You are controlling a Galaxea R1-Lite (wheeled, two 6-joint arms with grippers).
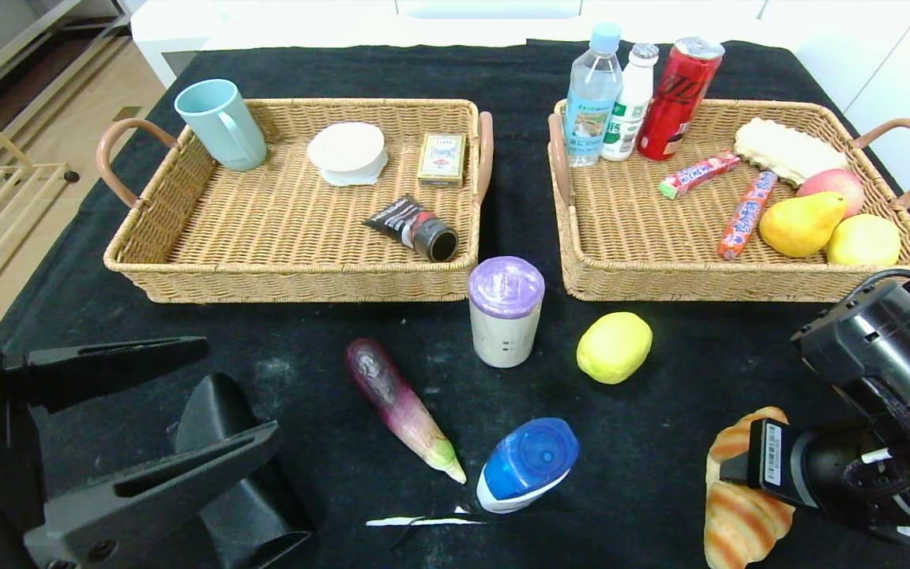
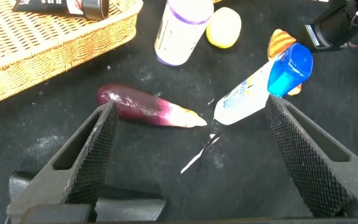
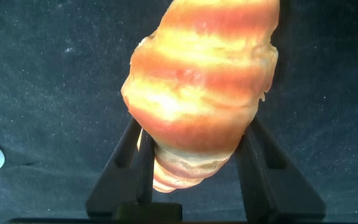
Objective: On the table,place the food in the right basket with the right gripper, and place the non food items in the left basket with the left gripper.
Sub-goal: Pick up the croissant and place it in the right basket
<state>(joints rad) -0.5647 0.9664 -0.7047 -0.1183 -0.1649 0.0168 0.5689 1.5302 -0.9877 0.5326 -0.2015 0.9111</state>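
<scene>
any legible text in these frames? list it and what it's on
Nothing reads with certainty.
"HI-CHEW"-like lettering, blurred: candy stick in the right basket.
Water bottle, white bottle, red can: print too small.
Card box, black tube, long candy roll: unreadable.
Barcode sticker on the right gripper's wrist: bars only.
Blue-capped bottle: label blurred.

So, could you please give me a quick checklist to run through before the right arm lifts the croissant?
1. Right gripper fingers on both sides of the croissant: ok.
2. Grip firm enough to lift: cannot tell.
3. Free space in the right basket for the drop: ok, bare wicker at its front left.
4. Lemon off the direct path: ok.
5. Left gripper open and apart from the work: ok.
</scene>
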